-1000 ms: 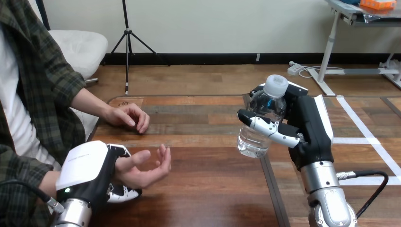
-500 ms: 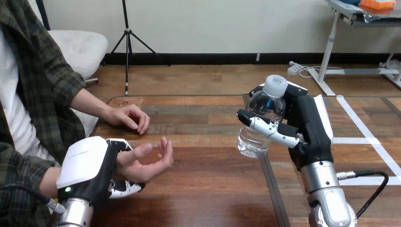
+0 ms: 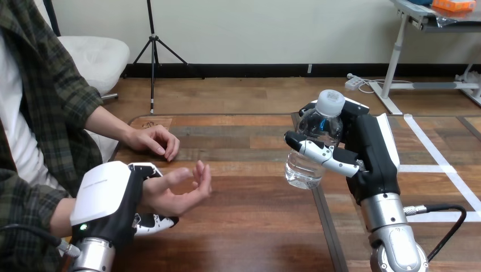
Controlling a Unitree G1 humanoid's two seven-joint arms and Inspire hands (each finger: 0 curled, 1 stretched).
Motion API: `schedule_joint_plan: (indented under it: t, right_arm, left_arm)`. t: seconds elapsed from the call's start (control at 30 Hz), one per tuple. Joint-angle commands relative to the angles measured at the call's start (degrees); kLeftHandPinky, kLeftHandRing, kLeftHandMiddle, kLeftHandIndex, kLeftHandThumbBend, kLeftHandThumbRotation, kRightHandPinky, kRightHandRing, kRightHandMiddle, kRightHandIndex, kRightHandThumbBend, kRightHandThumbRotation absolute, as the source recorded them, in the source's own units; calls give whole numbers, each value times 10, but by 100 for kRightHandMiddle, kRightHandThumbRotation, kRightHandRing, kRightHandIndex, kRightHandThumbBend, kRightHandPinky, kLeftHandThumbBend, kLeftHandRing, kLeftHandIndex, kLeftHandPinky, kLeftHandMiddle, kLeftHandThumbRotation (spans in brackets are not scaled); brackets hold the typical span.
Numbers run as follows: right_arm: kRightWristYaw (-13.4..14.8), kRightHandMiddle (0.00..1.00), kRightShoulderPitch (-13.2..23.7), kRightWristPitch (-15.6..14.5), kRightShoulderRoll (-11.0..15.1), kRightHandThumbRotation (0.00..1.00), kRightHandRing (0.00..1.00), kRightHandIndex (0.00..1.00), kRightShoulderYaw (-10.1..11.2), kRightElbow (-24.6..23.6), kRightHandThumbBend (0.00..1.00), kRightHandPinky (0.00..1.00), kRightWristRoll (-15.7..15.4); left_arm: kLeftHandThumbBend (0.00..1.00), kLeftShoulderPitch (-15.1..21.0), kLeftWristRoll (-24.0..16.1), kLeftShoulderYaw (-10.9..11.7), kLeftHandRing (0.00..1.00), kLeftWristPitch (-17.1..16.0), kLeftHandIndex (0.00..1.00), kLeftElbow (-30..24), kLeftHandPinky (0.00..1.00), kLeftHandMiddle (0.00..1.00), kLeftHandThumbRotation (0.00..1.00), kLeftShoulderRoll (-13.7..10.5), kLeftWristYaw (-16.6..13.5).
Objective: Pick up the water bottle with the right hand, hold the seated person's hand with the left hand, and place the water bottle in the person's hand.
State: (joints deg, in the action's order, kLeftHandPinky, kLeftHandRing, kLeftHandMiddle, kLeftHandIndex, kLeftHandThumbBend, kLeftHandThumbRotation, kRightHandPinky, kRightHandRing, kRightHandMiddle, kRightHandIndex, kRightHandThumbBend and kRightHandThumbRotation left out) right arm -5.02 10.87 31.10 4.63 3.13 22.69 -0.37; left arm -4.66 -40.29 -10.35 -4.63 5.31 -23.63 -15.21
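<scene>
Watching from beside the table in the head view: the wooden table (image 3: 249, 226) fills the lower half of the frame, with long brown planks of mixed tone. A dark seam (image 3: 328, 226) runs down it right of centre. White tape lines (image 3: 431, 168) cross the wood at the right edge of the frame. There's a small dark scribble (image 3: 148, 123) near the table's far left corner, too small for me to read.

Over at centre right, the right hand (image 3: 368, 153) has the water bottle (image 3: 303, 170) up in its grasp. The thumb lies across the front and the fingers are wrapped round the back. It's a clear bottle with a white cap (image 3: 330, 103), and it leans slightly, cap toward the upper right. I can't make out any label or print on it.

Down at the lower left, the left hand (image 3: 108, 198) shows its white shell to us. It is clasped round the base of the person's hand (image 3: 178, 190), with its fingers over the top and its black-and-white thumb (image 3: 150, 224) showing underneath. That hand faces palm up with its fingers loosely curled, and it holds nothing. The bottle is well apart from it, across the middle of the table.

At the upper left, the person's other hand (image 3: 153, 140) rests on the wood, fingers bent under.
</scene>
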Motion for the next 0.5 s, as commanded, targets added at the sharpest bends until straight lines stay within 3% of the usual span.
schedule_joint_plan:
  t: [0.0,0.47]
  right_arm:
    - [6,46,61,16,4,0,42,47,5,-18,61,38,4]
    - [12,46,65,19,5,0,41,47,5,-15,62,38,-2]
  left_arm:
    - [76,7,19,-27,39,-33,46,4,32,44,0,28,3]
    - [77,5,26,-37,37,-66,44,-27,30,42,0,43,2]
